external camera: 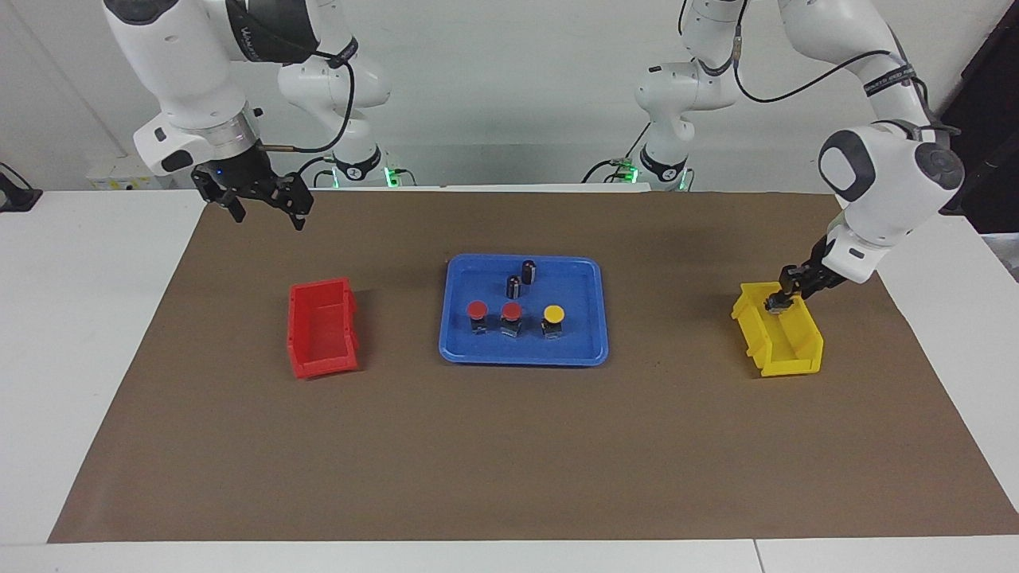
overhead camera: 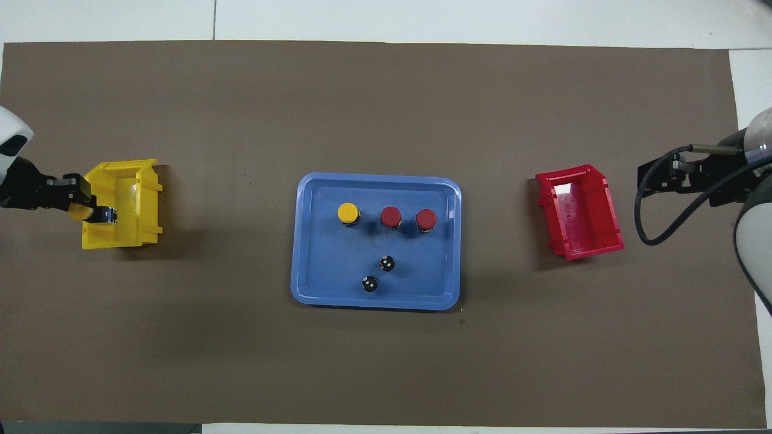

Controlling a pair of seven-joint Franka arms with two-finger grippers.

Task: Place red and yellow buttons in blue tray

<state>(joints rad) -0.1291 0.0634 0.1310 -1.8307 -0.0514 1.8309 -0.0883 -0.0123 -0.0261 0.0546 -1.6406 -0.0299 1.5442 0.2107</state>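
Blue tray (overhead camera: 313,241) glossy plastic; red bin (overhead camera: 582,214) too (shiny); brown mat (overhead camera: 386,361) matt paper.

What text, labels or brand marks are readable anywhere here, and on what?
None can be read in full.
White lettering on the black band of the right arm: too blurred to read.
White lettering on the black band of the left arm: too small to read.
Flat rectangular blue plastic tray, small red plastic bin, small yellow plastic bin, round-capped push buttons: no text visible.
Brown paper mat: unmarked.
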